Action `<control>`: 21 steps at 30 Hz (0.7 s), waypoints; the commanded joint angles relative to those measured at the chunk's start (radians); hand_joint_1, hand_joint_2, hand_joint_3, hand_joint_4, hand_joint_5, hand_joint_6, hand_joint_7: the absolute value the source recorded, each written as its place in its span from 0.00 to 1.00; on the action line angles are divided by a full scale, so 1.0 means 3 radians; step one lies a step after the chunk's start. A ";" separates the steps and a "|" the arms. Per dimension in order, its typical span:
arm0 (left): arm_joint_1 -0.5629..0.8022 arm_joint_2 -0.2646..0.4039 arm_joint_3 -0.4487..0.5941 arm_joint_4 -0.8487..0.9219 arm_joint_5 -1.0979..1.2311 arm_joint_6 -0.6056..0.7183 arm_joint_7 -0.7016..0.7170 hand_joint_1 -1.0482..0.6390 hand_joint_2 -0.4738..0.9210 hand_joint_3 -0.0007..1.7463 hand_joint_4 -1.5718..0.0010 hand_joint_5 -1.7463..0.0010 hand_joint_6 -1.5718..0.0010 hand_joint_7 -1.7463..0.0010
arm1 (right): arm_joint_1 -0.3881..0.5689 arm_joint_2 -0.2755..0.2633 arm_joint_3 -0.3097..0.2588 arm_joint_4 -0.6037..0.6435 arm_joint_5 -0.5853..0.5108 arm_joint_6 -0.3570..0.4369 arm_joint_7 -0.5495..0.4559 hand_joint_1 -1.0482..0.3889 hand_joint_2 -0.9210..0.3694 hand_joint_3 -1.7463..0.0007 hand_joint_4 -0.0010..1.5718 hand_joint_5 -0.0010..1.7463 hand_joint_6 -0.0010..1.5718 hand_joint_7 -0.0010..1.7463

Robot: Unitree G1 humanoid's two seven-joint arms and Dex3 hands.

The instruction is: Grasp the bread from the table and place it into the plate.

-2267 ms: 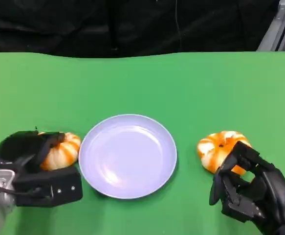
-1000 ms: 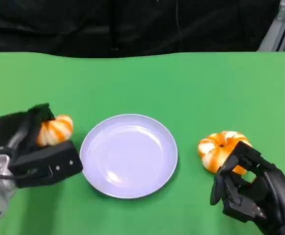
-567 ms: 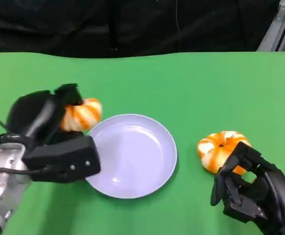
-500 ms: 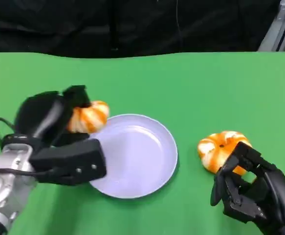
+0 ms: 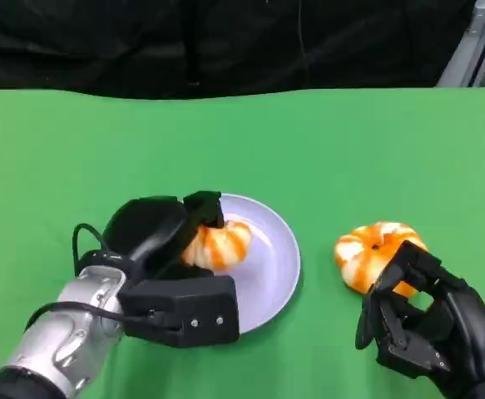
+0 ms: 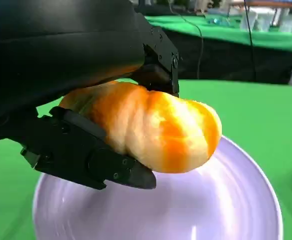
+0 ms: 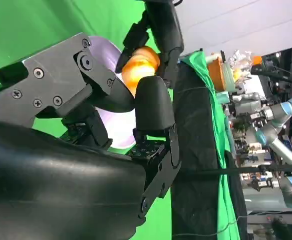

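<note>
My left hand (image 5: 160,239) grips an orange-and-white striped bread (image 5: 219,243) and holds it over the left half of the lavender plate (image 5: 274,264). In the left wrist view that bread (image 6: 158,127) sits between black fingers (image 6: 85,157) just above the plate (image 6: 231,205); whether it touches the plate I cannot tell. A second bread (image 5: 368,248) lies on the green cloth right of the plate. My right hand (image 5: 421,326) rests just in front of it, fingers bent and nearly closed, holding nothing. The right hand (image 7: 85,130) is also seen in its wrist view.
The green table (image 5: 325,150) stretches back to a black curtain (image 5: 225,41). A metal stand (image 5: 475,41) is at the far right corner. Open cloth lies behind the plate and at the left.
My left hand lifted the bread from the table's left side and carried it right, to over the plate. The right hand and the second bread have stayed put.
</note>
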 commanded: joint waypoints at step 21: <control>-0.0061 0.0288 0.0016 -0.0029 -0.0166 -0.0325 -0.1004 0.00 1.00 0.41 1.00 1.00 1.00 1.00 | 0.0023 -0.0024 0.0008 -0.0093 0.0014 -0.0017 -0.0016 0.65 0.28 0.31 0.54 1.00 0.40 0.98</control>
